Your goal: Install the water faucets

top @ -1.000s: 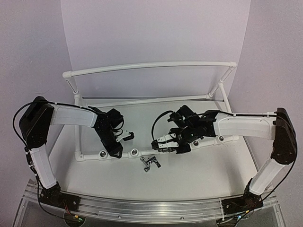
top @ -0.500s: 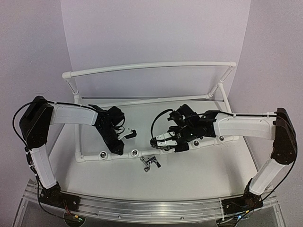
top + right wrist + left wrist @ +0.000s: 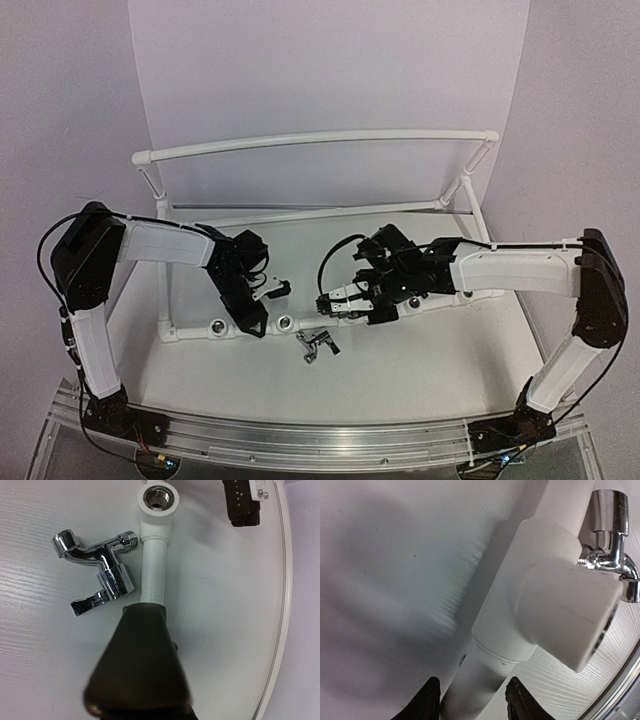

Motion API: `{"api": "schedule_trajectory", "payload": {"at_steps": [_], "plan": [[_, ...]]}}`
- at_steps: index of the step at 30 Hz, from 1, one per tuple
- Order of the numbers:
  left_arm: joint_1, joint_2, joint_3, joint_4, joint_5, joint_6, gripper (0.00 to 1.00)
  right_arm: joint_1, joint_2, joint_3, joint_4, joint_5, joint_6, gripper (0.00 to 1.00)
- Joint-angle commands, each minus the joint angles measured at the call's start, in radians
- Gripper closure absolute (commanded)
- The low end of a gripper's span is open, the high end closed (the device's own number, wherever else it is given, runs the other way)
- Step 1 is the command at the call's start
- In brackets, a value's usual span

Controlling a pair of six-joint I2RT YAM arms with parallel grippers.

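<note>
**Item:** water faucet [image 3: 102, 565]. I find only one in my views.
- Material: polished chrome, mirror-bright, hard and probably slippery to pinch.
- Form: rounded spout at one end and a threaded stem at the other. A squat valve body sits between them, with a flat lever jutting away from the front pipe [image 3: 152, 565].
- Position: it lies flat on the tabletop [image 3: 420, 370], on the near side of the front pipe and just beside it.
- Long axis: spout to stem runs crosswise to the front pipe. The threaded end points at the pipe, almost touching it, just short of the socket [image 3: 159, 497].

**Socket:** a white plastic tee on the front pipe with a metal-ringed, threaded mouth, which is bare. A second socket [image 3: 216, 327] sits further along the same pipe, also bare.

**Right hand** [image 3: 328, 300]: the nearer of the two.
- It hovers over the front pipe, and the faucet lies just off to the near side of it.
- My wrist view shows one dark, blurred finger [image 3: 142, 665] over the pipe. The other finger is hidden, so I cannot tell whether this hand is spread or pressed together.
- I judge the pick falls to this hand, with a pinch across the valve body.

**Left hand** [image 3: 252, 322]: at the front pipe between the two sockets, farther from the faucet.
- Its dark fingertips [image 3: 427, 702] stand one on each side of the pipe.
- I cannot tell whether they press on it.

**Front pipe:** smooth, matt white plastic, round in section.

**Tabletop:** white, with a faint grain.
</note>
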Motion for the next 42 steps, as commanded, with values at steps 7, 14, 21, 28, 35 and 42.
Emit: {"api": "schedule_trajectory", "payload": {"at_steps": [7, 14, 21, 28, 35, 42], "plan": [[-0.048, 0.014, -0.008, 0.008, -0.064, 0.018, 0.59, 0.003, -0.002, -0.023, 0.020, 0.035, 0.026, 1.00], [-0.077, 0.124, 0.050, -0.015, -0.125, -0.062, 0.75, 0.003, -0.027, -0.018, 0.019, 0.048, 0.055, 1.00], [-0.078, 0.158, 0.092, 0.014, -0.099, -0.157, 0.90, -0.009, -0.058, -0.019, 0.017, 0.075, 0.089, 1.00], [-0.077, 0.177, 0.127, 0.059, -0.050, -0.225, 0.97, -0.039, -0.068, -0.046, 0.068, 0.115, 0.109, 1.00], [-0.077, 0.212, 0.177, 0.060, -0.021, -0.275, 0.99, -0.055, -0.057, -0.065, 0.111, 0.139, 0.131, 1.00], [-0.076, 0.219, 0.187, 0.066, -0.010, -0.279, 1.00, -0.056, -0.095, -0.126, 0.113, 0.119, 0.061, 1.00]]}}
